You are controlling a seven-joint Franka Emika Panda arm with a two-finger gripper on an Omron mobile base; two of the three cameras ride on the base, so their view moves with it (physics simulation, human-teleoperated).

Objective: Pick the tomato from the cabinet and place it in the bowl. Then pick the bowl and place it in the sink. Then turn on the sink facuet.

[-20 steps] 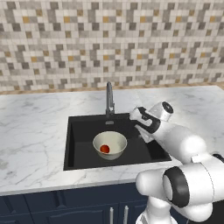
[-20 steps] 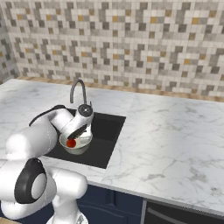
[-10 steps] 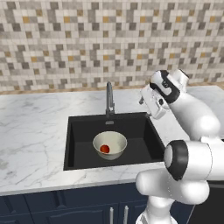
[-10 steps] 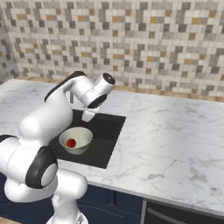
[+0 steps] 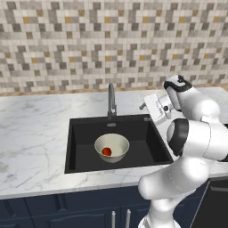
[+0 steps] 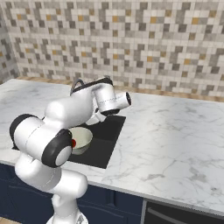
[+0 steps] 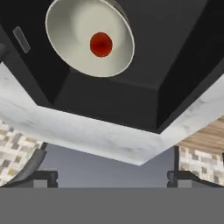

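The pale bowl (image 5: 111,148) stands upright on the floor of the black sink (image 5: 147,142), with the red tomato (image 5: 106,151) inside it. The grey faucet (image 5: 111,102) rises behind the basin at its back edge. My gripper (image 5: 146,107) hovers above the sink's back right corner, right of the faucet, apart from both. In the hand view the bowl (image 7: 89,37) and tomato (image 7: 101,44) lie far off, and my gripper (image 7: 111,177) is open with nothing between its fingertips (image 7: 43,177). My arm partly covers the bowl (image 6: 83,138) in the right base view. The cabinet is in view below the counter.
White veined marble counter (image 5: 35,133) surrounds the sink on all sides, wide to the right (image 6: 175,131). A mosaic tile wall (image 5: 89,44) stands right behind the faucet. Navy doors (image 5: 67,209) run below the counter.
My hand has lifted out of the sink, away from the bowl, swung up to the right, then settled near the sink's back right corner. Bowl and tomato have stayed in the basin.
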